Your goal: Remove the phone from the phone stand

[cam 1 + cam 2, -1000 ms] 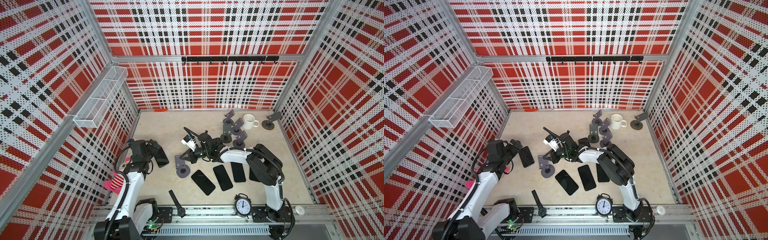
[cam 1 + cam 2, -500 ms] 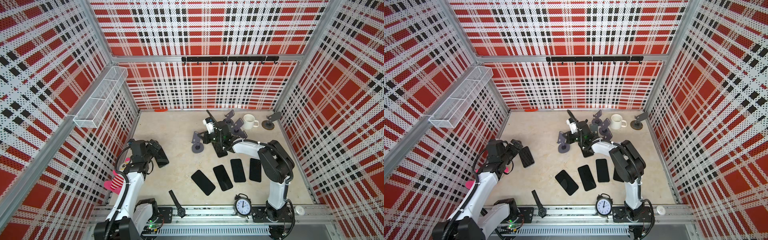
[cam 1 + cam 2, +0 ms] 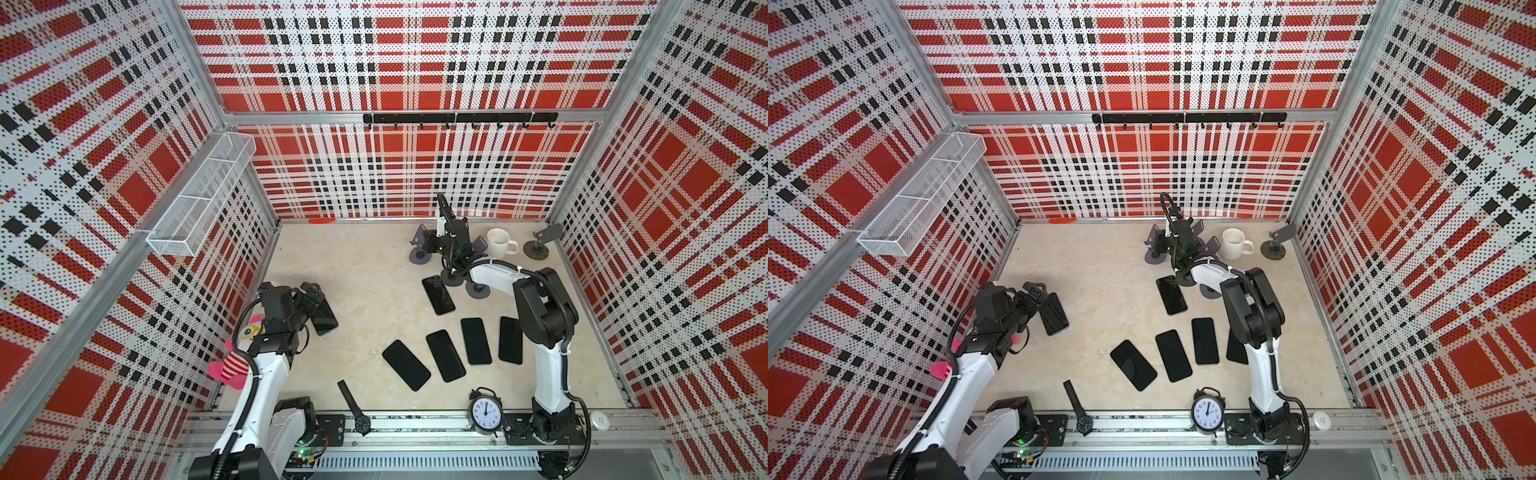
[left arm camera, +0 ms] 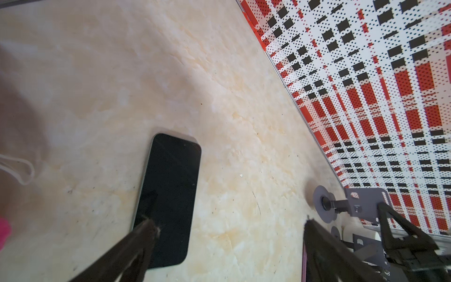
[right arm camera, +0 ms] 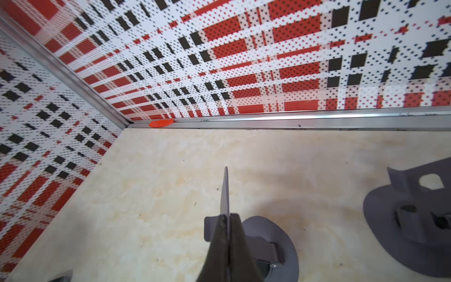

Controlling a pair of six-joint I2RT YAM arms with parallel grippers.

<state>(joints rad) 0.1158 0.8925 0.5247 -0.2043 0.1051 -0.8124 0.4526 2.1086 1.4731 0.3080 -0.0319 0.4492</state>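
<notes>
**Whisked rearward: grey round-based plastic phone stand, black slab phone left lying flat**

Up from mid-table to the back wall goes the right gripper, jaws pinched tight on the stand's thin plate. That phone rests on the beige table beside the forearm, clear of the stand. Six counted: four more black phones fanned near the front, one just under the left gripper, spread wide, unmoved. Six grey stands in all.

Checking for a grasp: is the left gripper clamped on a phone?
No, the left gripper stands wide open, and the phone lies flat on the table.
</notes>
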